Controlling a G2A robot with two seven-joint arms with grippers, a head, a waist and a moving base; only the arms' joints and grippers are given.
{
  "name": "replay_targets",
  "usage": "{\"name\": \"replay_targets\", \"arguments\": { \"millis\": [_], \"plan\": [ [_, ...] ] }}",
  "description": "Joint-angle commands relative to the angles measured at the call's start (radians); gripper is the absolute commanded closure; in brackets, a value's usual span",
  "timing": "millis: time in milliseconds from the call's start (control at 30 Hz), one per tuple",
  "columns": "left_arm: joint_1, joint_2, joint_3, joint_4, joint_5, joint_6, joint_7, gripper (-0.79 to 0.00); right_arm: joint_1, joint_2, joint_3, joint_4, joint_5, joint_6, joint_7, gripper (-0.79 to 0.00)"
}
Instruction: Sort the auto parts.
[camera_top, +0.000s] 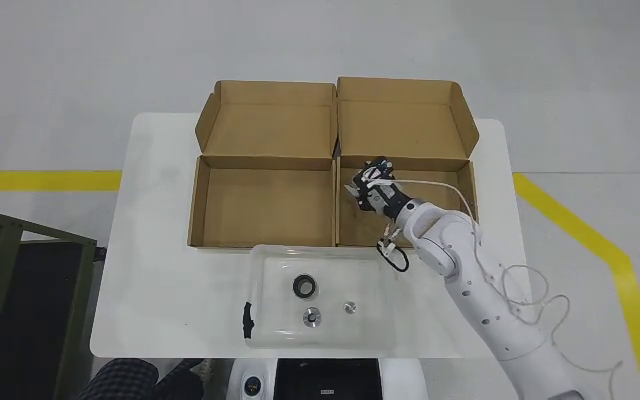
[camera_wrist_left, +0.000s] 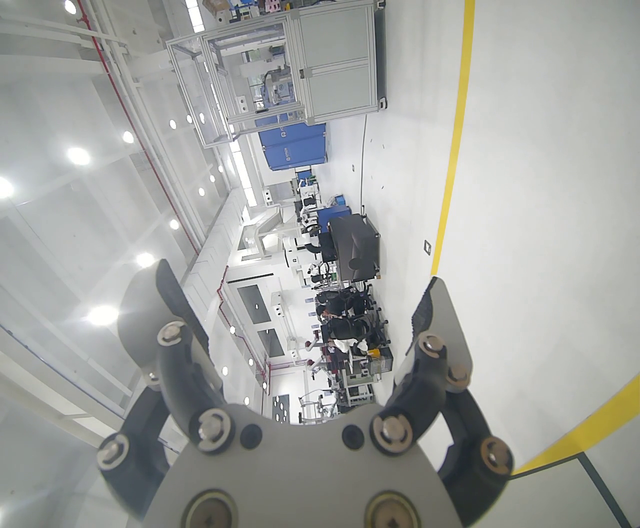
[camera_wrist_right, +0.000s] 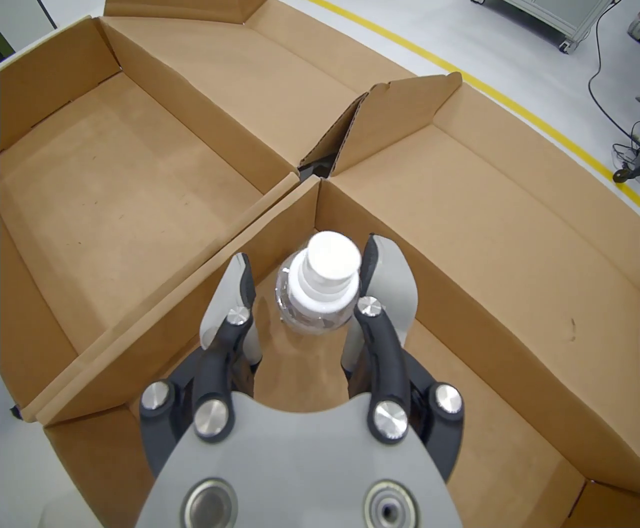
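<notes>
Right now your right gripper (camera_wrist_right: 308, 250) hangs inside the right box (camera_wrist_right: 500, 240), close to the corner by the wall it shares with the left box (camera_wrist_right: 125, 165). A clear plastic bottle with a stepped white cap sits within the claw with its cap turned toward the wrist camera. The claw is opening around it, not clamping it, but you cannot tell from these views whether the bottle rests on the cardboard floor. From above, the right gripper (camera_top: 368, 188) is over the side of the right box (camera_top: 455, 195) nearest its neighbour, and the left box (camera_top: 265, 205) lies just beside it, both with lids folded back on the table (camera_top: 150, 250). Your left gripper (camera_wrist_left: 298, 274) is spread wide with nothing between its pads, pointing out into the hall. Nearer the robot, just beside the boxes, stands a clear tray (camera_top: 262, 262) holding a black ring (camera_top: 305, 287), a metal part (camera_top: 313, 318) and a smaller metal part (camera_top: 350, 307), all well apart. A black piece (camera_top: 246, 320) sits at the tray's left edge.
</notes>
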Motion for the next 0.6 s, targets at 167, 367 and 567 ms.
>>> {"name": "replay_targets", "arguments": {
  "millis": [167,367,567],
  "plan": [
    [0.000,0.000,0.000,0.000,0.000,0.000,0.000,-0.785,-0.037,0.006,0.040,-0.070,-0.008,0.009,-0.008,-0.785],
    [0.000,0.000,0.000,0.000,0.000,0.000,0.000,-0.785,-0.113,0.023,0.109,-0.200,-0.027,-0.023,0.005,-0.785],
    [0.000,0.000,0.000,0.000,0.000,0.000,0.000,-0.785,-0.213,0.045,0.182,-0.354,-0.029,-0.128,0.069,-0.785]
  ]
}}
